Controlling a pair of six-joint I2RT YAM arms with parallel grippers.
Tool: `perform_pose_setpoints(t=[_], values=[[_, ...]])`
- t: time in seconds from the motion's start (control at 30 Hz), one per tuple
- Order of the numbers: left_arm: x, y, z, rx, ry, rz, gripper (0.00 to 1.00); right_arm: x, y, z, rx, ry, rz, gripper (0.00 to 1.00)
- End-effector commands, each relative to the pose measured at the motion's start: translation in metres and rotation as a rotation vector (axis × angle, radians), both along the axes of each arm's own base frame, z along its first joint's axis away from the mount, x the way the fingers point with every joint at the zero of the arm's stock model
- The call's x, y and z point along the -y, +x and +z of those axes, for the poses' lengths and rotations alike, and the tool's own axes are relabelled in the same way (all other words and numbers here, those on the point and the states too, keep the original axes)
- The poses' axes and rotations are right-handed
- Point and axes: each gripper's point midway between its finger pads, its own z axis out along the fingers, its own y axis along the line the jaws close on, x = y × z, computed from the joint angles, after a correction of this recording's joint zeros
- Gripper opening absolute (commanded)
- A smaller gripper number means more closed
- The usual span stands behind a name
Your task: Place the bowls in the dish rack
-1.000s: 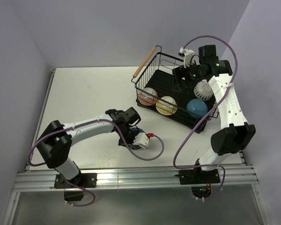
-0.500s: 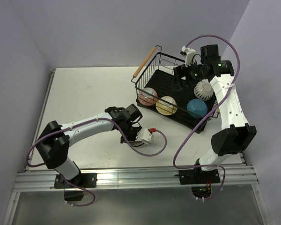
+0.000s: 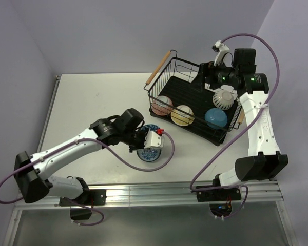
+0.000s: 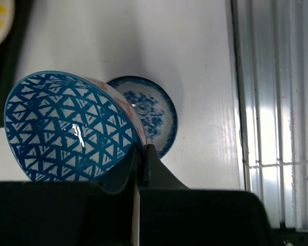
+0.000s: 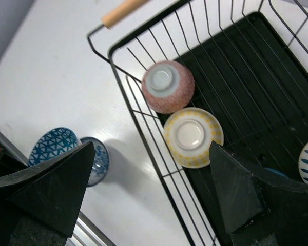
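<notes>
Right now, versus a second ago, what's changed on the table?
The left gripper, shut on the rim of the blue triangle-patterned bowl, has lifted it off the table, uncovering the blue floral bowl. The right gripper, open, pulled up and back from the dish rack. The pink bowl, yellow bowl, light-blue bowl and white ribbed bowl inside stayed put.

Bright, even light fell from above on the white desk point(image 3: 92, 105). Glare streaked the metal rail point(image 4: 277, 102) and glinted inside the blue bowl point(image 4: 66, 125), which cast a soft shadow. Dark foregrounds in both wrist views were blurred.
</notes>
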Motion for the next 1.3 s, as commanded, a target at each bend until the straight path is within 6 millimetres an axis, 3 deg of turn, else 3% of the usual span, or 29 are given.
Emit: perform_pose_setpoints(t=[0.0, 0.13, 0.27, 0.33, 0.57, 0.83, 0.97, 1.27], values=[[0.017, 0.012, 0.062, 0.172, -0.203, 0.05, 0.0, -0.003, 0.0, 0.038, 0.087, 0.12, -0.013, 1.0], [0.01, 0.026, 0.099, 0.386, -0.288, 0.11, 0.0, -0.015, -0.007, 0.039, -0.011, 0.233, 0.008, 1.0], [0.005, 0.039, 0.138, 0.531, -0.377, 0.176, 0.0, -0.036, -0.024, 0.03, -0.201, 0.413, 0.058, 0.98], [0.005, 0.046, 0.153, 0.59, -0.413, 0.2, 0.0, -0.045, -0.035, 0.032, -0.212, 0.487, 0.111, 0.98], [0.011, 0.053, 0.187, 0.626, -0.549, 0.264, 0.0, -0.073, -0.064, 0.043, -0.323, 0.66, 0.18, 1.0], [0.018, 0.05, 0.199, 0.578, -0.625, 0.29, 0.0, -0.127, -0.096, 0.028, -0.407, 0.628, 0.298, 1.0], [0.02, 0.048, 0.2, 0.561, -0.645, 0.289, 0.0, -0.144, -0.104, 0.025, -0.431, 0.635, 0.342, 1.0], [0.02, 0.042, 0.206, 0.533, -0.692, 0.286, 0.0, -0.161, -0.111, 0.02, -0.472, 0.649, 0.372, 1.0]])
